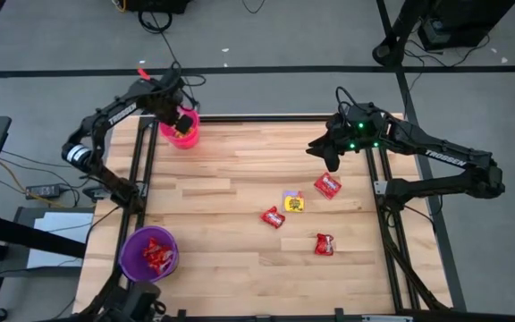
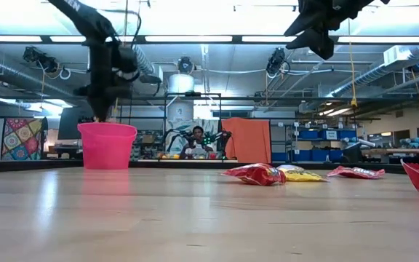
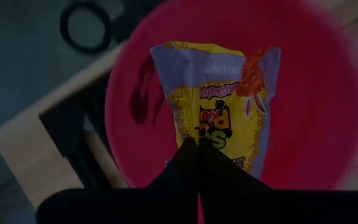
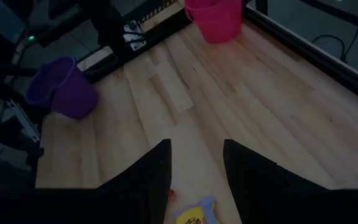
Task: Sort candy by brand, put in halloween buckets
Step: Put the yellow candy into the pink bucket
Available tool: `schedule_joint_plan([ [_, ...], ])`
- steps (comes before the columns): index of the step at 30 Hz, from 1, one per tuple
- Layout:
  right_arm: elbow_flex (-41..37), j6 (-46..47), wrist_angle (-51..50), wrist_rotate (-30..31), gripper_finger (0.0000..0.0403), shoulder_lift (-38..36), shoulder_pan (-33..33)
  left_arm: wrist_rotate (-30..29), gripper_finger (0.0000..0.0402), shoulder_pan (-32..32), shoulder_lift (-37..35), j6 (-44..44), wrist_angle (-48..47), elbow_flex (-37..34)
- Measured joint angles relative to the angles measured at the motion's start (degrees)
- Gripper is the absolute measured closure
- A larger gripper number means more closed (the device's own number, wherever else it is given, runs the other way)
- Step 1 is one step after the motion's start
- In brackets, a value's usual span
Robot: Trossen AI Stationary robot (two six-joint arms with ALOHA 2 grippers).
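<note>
Step in hand: drop-off of a yellow candy. The left gripper (image 1: 184, 119) hangs over the pink bucket (image 1: 180, 136) at the bench's far left corner, fingers pinched tight on a yellow packet (image 3: 219, 115) dangling above the bucket's mouth; the next move likely calls for opening the fingers so it falls in, nothing blocks that. The right gripper (image 1: 333, 161) hovers above the bench near the right edge, fingers partly open and empty, with the yellow packet on the bench (image 1: 293, 202) and red packets (image 1: 327, 185) just below it, probably its next pick. Two more red packets (image 1: 273, 216) lie mid-bench. The purple bucket (image 1: 134, 254) sits at the near left corner with red candy inside.
</note>
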Motion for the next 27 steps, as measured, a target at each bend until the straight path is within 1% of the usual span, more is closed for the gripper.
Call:
schedule_joint_plan([
  [3, 0.00, 0.92, 0.02, 0.00, 0.0244, 0.00, 0.07, -0.29, 0.0401, 1.07, 0.68, -0.89, 0.25, -0.75],
  [5, 0.00, 1.06, 0.02, 0.00, 0.0244, 0.00, 0.07, -0.47, 0.0392, 1.28, 0.70, -1.00, 1.53, -0.75],
  [14, 0.00, 1.09, 0.00, -0.01, 0.0244, 0.00, 0.04, -0.73, 0.0307, 1.27, 0.77, -2.49, 2.45, 2.63],
  [18, 0.00, 1.04, 0.00, -0.01, 0.0244, 0.00, 0.05, -0.82, 0.0281, 1.25, 0.77, -2.98, 2.07, 2.82],
  [20, 0.00, 0.98, -0.02, 0.00, 0.0244, 0.00, 0.04, 0.85, 0.0275, 1.04, 0.77, -4.16, 1.79, 2.82],
  [24, 0.00, 0.79, -0.04, -0.02, 0.0244, 0.00, 0.04, 8.48, 0.0273, -1.40, 0.38, -7.48, 2.66, 2.82],
  [27, 0.00, 0.56, -0.03, -0.02, 0.0244, 0.00, 0.04, 8.83, 0.0273, -6.47, -0.07, -10.36, 4.40, 2.84],
])
